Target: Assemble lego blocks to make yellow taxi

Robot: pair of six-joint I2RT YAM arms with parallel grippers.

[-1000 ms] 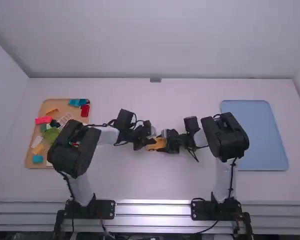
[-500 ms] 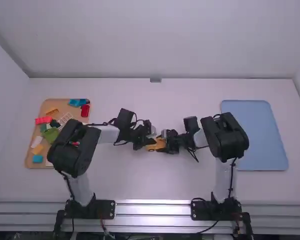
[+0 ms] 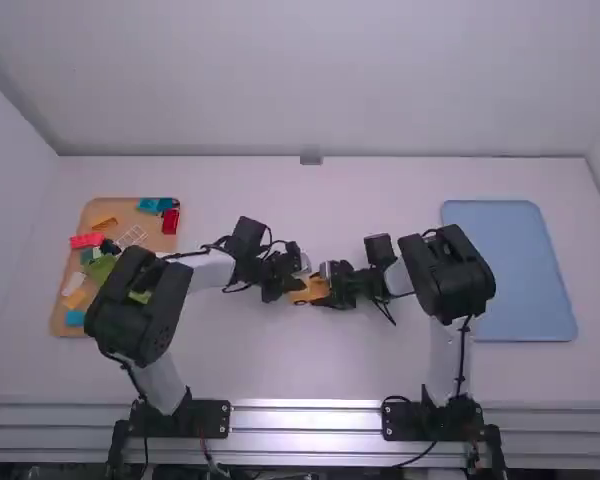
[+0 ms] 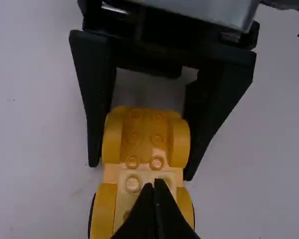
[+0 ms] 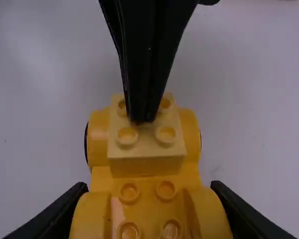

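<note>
My left gripper (image 3: 286,284) and right gripper (image 3: 332,286) face each other mid-table over the yellow car base (image 3: 307,291). In the left wrist view my left gripper (image 4: 156,182) is shut, its tips together over a pale yellow brick (image 4: 133,184). This brick (image 5: 147,162) sits on the car base (image 5: 102,179) between two rounded fenders in the right wrist view, the left gripper's tips against its studded top. My right gripper (image 5: 147,188) holds the fenders at the base's other end, one finger on each side.
An orange-brown tray (image 3: 130,215) with several loose pieces, among them a red brick (image 3: 170,221) and a pink-red one (image 3: 87,240), lies at the left, partly under the left arm. A blue tray (image 3: 520,270) lies at the right.
The left arm's elbow has swung a little leftward and toward the camera. Both grippers and the car base have shifted slightly left.
</note>
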